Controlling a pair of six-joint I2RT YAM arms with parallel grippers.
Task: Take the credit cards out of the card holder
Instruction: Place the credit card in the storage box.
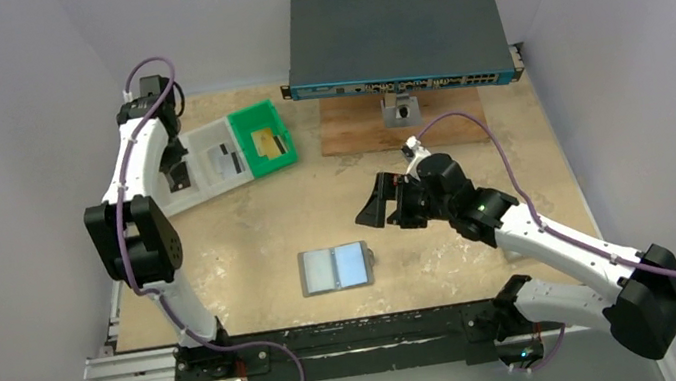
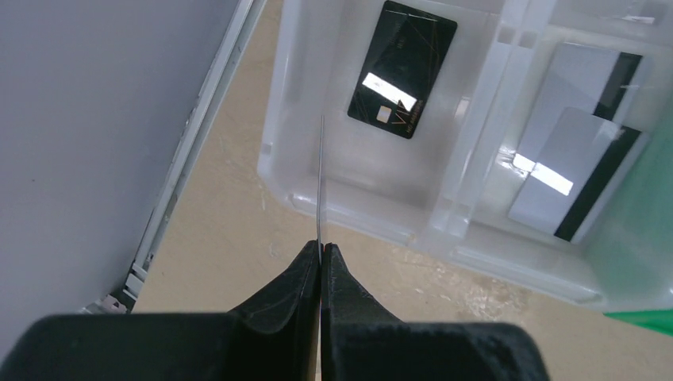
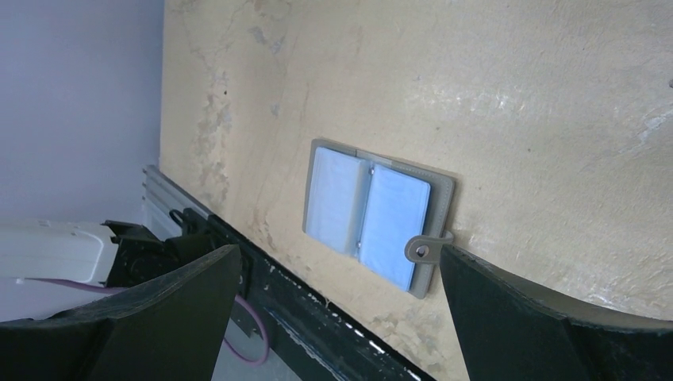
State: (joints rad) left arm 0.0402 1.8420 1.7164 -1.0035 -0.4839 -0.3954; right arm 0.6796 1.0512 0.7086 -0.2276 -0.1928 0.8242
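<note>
The card holder lies open on the table, its bluish clear pockets facing up and a strap with a stud at one edge. My left gripper hangs over the white tray, shut on a thin credit card seen edge-on. A black card lies in one tray compartment, and two silver-grey cards with dark stripes lie in the neighbouring one. A gold card rests in the green tray. My right gripper stands open and empty above and right of the holder.
A large dark grey box with ports stands at the back on a wooden board, with a small grey block in front of it. A black rail runs along the near table edge. White walls close in on both sides.
</note>
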